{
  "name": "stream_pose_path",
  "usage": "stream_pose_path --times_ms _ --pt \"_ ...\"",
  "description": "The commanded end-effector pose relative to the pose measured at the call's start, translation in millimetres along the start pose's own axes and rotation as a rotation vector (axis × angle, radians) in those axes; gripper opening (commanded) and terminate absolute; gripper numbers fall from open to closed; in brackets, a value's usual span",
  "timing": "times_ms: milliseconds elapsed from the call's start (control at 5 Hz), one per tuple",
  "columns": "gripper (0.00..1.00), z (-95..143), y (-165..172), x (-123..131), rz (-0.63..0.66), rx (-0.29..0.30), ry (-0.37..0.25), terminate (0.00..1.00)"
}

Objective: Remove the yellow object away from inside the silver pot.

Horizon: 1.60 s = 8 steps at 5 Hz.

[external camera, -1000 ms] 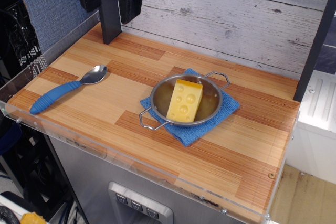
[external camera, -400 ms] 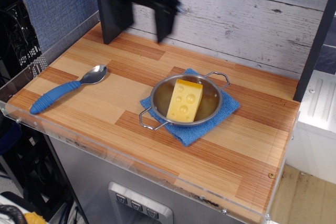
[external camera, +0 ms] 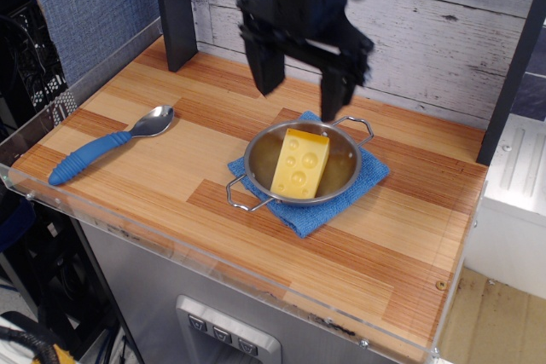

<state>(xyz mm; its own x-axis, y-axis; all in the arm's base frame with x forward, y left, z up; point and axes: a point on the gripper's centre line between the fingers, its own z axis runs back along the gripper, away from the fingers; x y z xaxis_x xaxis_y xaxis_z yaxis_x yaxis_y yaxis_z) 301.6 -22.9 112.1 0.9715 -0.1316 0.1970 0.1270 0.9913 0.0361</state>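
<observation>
Yellow cheese (external camera: 300,164) sits inside the pot (external camera: 345,178), which rests on a blue cloth (external camera: 311,215) on the desk (external camera: 171,155). Above the pot's far rim the gripper (external camera: 300,91) hangs with fingers spread, holding nothing. The approach seems underway; next it should descend and straddle the cheese.
</observation>
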Motion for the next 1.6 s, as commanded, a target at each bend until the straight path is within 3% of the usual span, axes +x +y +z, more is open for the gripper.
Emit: stream_pose_path --times_ms 0,600,1200,1400 --pt "1.00 -24 22 -1 0.012 0.087 0.019 0.00" --pt "1.00 -66 32 -7 0.061 0.102 0.119 0.00" --pt "1.00 -48 11 3 0.106 0.018 0.076 0.00" --pt "1.00 -49 4 2 0.104 0.024 0.074 0.00"
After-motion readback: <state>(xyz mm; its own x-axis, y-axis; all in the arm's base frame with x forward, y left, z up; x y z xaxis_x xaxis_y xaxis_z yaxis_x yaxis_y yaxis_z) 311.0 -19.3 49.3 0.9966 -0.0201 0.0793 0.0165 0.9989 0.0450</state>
